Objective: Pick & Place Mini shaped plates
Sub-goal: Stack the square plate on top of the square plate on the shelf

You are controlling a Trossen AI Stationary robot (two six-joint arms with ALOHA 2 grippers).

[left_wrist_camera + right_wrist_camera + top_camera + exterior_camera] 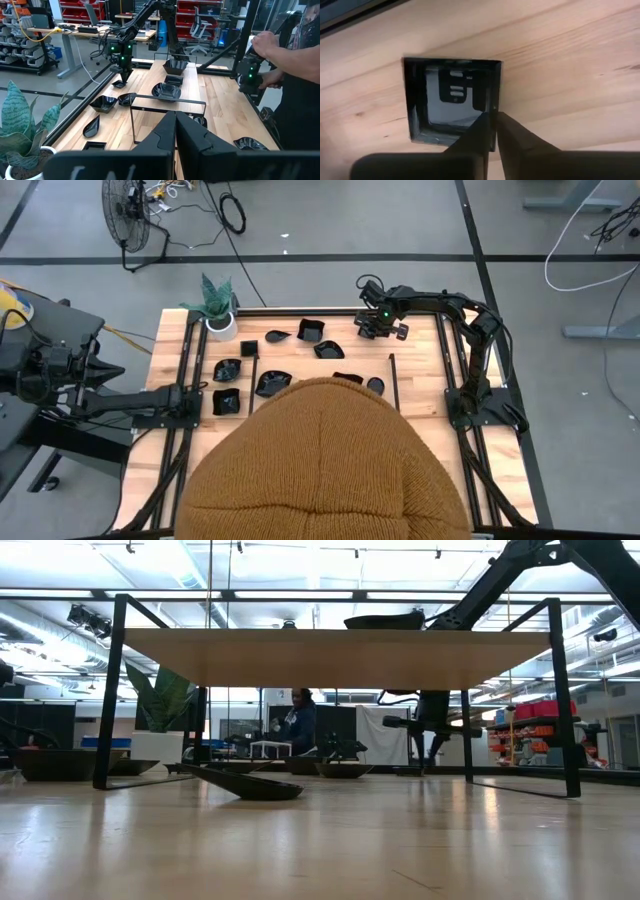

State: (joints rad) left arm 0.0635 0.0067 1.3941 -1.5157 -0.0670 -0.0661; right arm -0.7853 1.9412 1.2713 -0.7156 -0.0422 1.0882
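A brown knit cap [325, 465] is covering the table's [420, 385] near half. The left gripper [175, 131] is waiting at the left edge, jaws pressed together. The right gripper [491, 125] is pinching the rim of a square mini plate [451, 100] between its jaws, the plate lying flat, no long axis.
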